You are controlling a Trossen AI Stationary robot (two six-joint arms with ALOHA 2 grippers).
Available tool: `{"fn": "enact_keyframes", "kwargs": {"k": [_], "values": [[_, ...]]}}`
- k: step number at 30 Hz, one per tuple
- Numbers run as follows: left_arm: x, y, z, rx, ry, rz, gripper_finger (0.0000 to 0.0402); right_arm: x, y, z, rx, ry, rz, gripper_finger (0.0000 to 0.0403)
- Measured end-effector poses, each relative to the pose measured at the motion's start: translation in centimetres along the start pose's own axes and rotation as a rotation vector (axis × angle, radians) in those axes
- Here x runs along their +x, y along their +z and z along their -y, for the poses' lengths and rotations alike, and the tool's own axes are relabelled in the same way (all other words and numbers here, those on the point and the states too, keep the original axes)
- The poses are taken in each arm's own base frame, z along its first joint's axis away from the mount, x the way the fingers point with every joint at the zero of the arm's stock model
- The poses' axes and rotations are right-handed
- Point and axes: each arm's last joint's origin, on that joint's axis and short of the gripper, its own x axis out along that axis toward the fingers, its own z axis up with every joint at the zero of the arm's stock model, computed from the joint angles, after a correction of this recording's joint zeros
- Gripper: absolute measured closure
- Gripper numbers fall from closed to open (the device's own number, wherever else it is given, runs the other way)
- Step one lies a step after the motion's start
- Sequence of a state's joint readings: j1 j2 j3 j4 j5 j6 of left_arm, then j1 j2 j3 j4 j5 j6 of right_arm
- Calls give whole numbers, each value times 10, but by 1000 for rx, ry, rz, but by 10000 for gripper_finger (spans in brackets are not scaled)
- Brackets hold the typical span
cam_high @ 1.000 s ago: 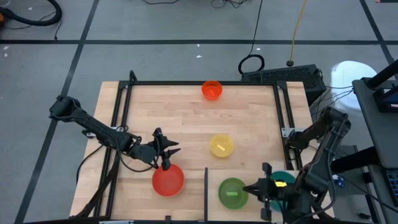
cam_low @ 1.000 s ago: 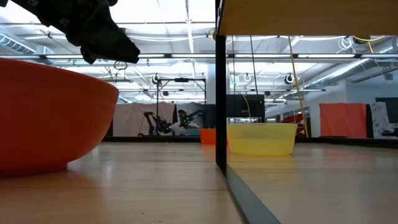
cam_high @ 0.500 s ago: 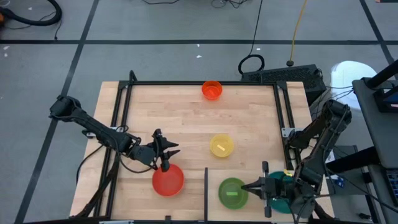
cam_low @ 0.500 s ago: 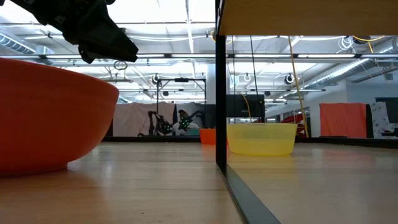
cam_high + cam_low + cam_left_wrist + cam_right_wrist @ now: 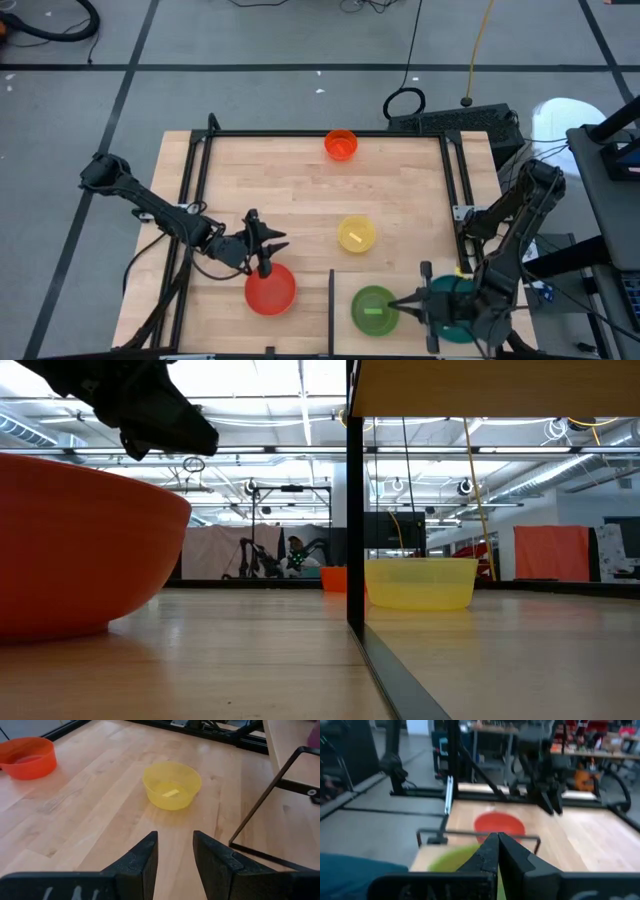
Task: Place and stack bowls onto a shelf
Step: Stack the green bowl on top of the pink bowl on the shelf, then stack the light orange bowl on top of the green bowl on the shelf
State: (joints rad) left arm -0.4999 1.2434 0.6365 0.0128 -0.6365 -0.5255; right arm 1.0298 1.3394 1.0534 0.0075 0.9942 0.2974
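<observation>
The left gripper hovered just above the red bowl's far rim, fingers spread, likely lining up a grasp. The right gripper, fingers pressed together, hovered over the green bowl's edge beside the teal bowl.

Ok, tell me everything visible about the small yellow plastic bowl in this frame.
The small yellow plastic bowl is round, slightly translucent, with sloping walls and a flat base. It stands upright, mouth up, on the pale wood tabletop near the middle, apart from the other bowls. A small pale rectangular patch shows on its inside bottom; what it is cannot be told. Nothing touches it. The left gripper, fingers apart, points toward it from a distance in the left wrist view.
</observation>
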Motion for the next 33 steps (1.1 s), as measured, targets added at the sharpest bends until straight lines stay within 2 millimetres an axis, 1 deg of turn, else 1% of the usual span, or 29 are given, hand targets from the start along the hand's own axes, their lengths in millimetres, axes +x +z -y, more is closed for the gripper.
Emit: {"fn": "enact_keyframes", "kwargs": {"k": [5, 10, 15, 21, 24, 29, 33], "values": [[0, -2, -1, 4, 8, -14, 275, -1, 14, -2, -41, 14, 84, 401], [-1, -4, 1, -15, -8, -32, 275, 1, 15, 0, -115, 3, 91, 401], [-7, -7, 7, -48, -41, -38, 275, -4, -5, -4, -133, 25, 64, 401], [-11, -10, 13, -92, -62, -37, 275, -23, -31, -11, -164, 24, 69, 401], [-12, -9, 15, -114, -74, -25, 275, -32, -34, -15, -176, 25, 109, 401], [-15, -8, 19, -129, -99, -9, 275, -41, -19, -19, -194, 46, 207, 401], [-17, -9, 21, -127, -98, 6, 275, -45, -5, -17, -174, 32, 278, 401]]}}
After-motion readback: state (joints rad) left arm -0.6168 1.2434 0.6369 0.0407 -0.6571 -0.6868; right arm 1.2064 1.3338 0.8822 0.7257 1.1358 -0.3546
